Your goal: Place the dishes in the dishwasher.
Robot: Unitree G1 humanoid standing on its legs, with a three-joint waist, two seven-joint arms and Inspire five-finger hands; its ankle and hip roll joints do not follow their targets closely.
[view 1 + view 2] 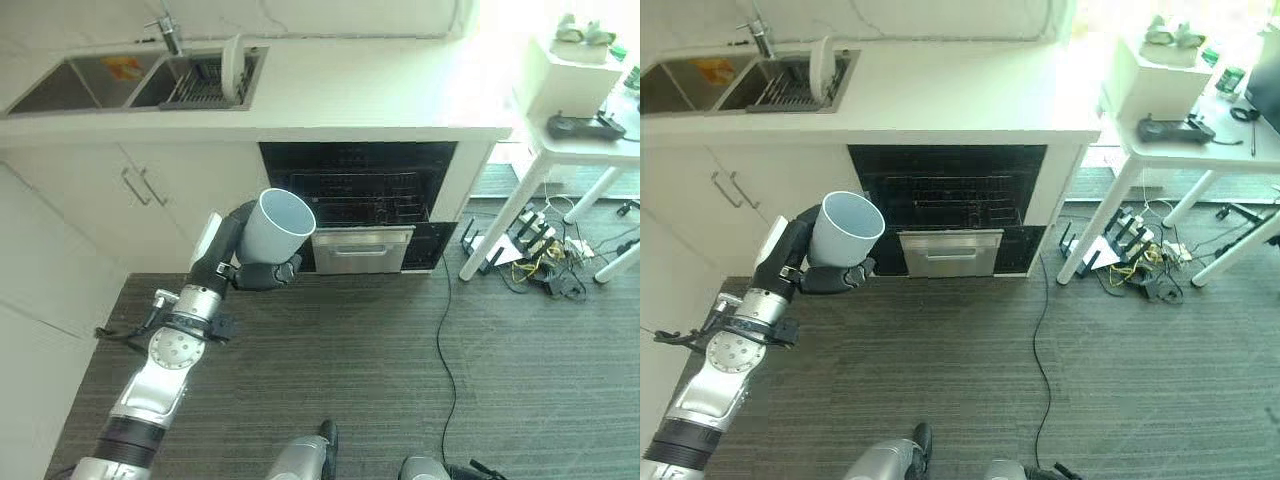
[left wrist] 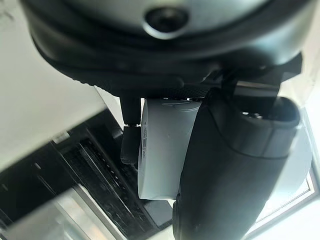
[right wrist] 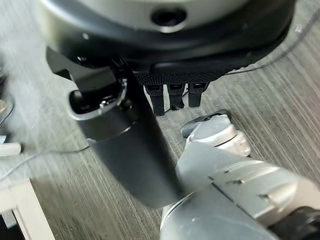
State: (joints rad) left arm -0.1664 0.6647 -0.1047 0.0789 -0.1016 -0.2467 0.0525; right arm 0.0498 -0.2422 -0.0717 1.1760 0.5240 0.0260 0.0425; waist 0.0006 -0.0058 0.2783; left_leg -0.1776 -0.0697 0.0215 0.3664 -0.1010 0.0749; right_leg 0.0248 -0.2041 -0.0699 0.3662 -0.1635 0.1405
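A pale blue-white cup point(image 1: 275, 228) is held tilted, mouth up and toward the counter, with my left hand point(image 1: 262, 273) shut on its lower part. In the left wrist view the thumb point(image 2: 225, 170) lies across the cup point(image 2: 162, 150). The cup hangs above the floor, just left of the open dishwasher point(image 1: 360, 195), whose dark racks show above a steel front panel point(image 1: 362, 248). A white plate point(image 1: 232, 68) stands on edge in the rack in the sink point(image 1: 90, 85). My right hand point(image 3: 125, 150) hangs low over the floor, fingers point(image 3: 172, 95) relaxed and holding nothing.
White cabinet doors with handles point(image 1: 140, 185) stand left of the dishwasher. To the right are a white table point(image 1: 585, 140) and a tangle of cables and power strips point(image 1: 540, 255) on the floor. A black cable point(image 1: 445, 340) runs across the grey floor.
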